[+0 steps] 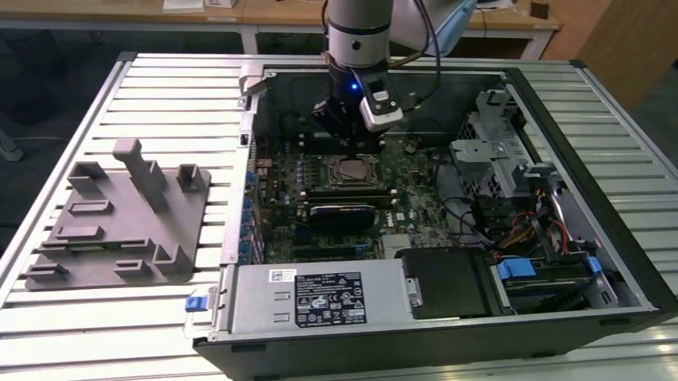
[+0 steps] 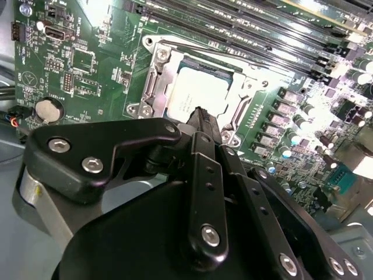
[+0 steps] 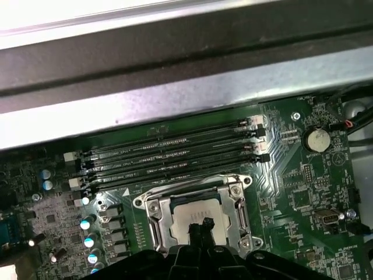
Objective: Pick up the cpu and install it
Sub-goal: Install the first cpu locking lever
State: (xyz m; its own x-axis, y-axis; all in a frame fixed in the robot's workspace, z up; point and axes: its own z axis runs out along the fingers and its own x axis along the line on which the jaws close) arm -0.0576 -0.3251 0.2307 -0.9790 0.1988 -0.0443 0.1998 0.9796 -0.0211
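1. On the exterior view's left, we see a grey fixture tray [image 1: 114, 226] lying on the slatted metal surface [image 1: 63, 103], with upright blocks and one taller post standing on it, well apart from the arm.
2. Just right of the tray we find the open computer case [image 1: 593, 198], lying on its side, with a labelled power supply [image 1: 317, 300] at its near edge and a small blue tab at that unit's near left corner.
3. Toward the middle of the case we see the green motherboard [image 1: 286, 214], and above it the robot arm [image 1: 358, 32] reaches straight down, with a blue light glowing on its wrist.
4. Below the arm, the tool [image 1: 351, 151] sits right over the processor socket [image 1: 350, 169]; in both wrist views its black fingertips [image 2: 201, 114] [image 3: 201, 224] are pressed together with no gap between them, so we read the tool as closed and gripping nothing.
5. Within the socket, the cpu [image 2: 195, 96] [image 3: 195, 213] lies flat inside the silver metal frame, its pale metal top facing up, and the fingertips are at or just above its top plate; we cannot tell whether they touch it.
6. Beside the socket we see long black memory slots [image 3: 175, 154] running parallel, and a round coin battery [image 3: 317, 139] further along the board.
7. On the exterior view's right, we see a metal drive cage [image 1: 498, 143], bundled cables, and a blue clip [image 1: 519, 267] near the case's near right corner.
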